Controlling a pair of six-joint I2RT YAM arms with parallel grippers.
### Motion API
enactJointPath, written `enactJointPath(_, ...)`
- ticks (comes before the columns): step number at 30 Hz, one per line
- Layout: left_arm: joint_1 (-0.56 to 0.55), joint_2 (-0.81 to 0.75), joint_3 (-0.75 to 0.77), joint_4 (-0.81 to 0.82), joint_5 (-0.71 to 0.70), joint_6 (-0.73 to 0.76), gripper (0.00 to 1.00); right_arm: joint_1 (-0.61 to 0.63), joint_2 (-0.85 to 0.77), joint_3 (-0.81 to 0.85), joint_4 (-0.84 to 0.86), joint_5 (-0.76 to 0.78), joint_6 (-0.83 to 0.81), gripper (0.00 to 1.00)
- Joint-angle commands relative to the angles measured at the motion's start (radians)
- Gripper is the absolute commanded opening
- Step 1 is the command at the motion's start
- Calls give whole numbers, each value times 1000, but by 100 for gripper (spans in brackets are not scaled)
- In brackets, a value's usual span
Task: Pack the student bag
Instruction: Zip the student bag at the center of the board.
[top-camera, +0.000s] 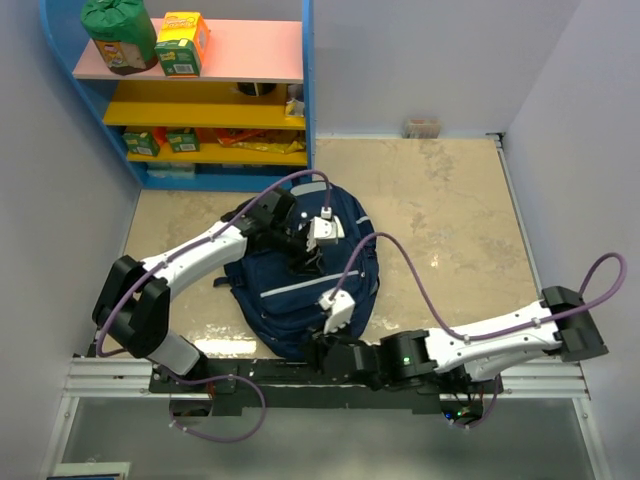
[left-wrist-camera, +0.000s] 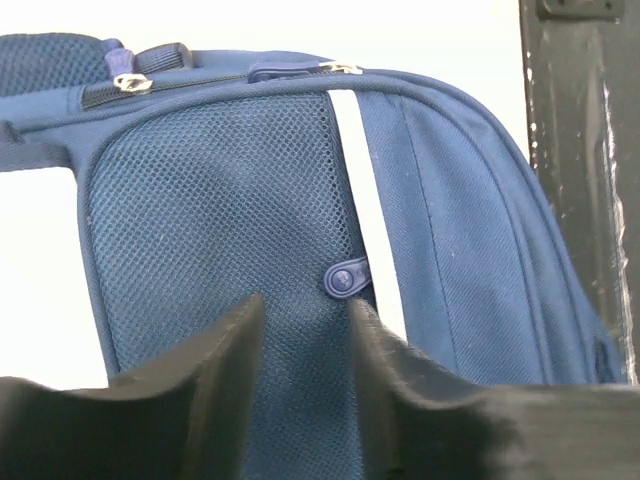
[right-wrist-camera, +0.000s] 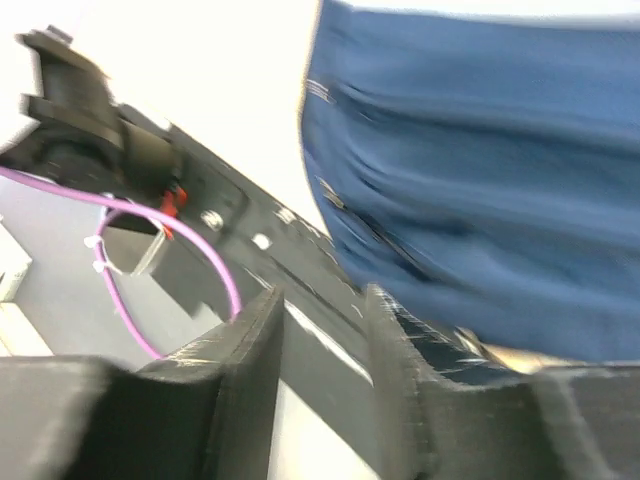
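Student bag (left-wrist-camera: 200, 230) mesh shows between the parted left pincer (left-wrist-camera: 305, 308); right pincer (right-wrist-camera: 325, 297), blurred, seemingly parted too.

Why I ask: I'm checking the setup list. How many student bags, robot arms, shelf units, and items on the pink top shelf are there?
Student bag: 1
Robot arms: 2 (left arm, right arm)
Shelf unit: 1
Items on the pink top shelf: 2 (green bag, yellow-and-green box)
Total: 6
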Motion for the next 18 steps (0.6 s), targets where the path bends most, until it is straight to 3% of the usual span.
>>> enactJointPath(1,16,-7,50,-43,-66,10,58,0,172,157,189,23,-282,48)
enactJointPath(2,29,-15,68,-92,-70,19,66,-3,256,188,206,-5,-344,55)
enactJointPath(5,115,-47,110,-191,-67,42,78,-43,368,274,252,-96,-433,58)
enactJointPath(10,316,-111,107,-331,-26,157,82,-140,452,303,302,-198,-509,57)
enactJointPath(18,433,-170,2,-356,-12,210,83,-192,597,415,235,-241,-572,57)
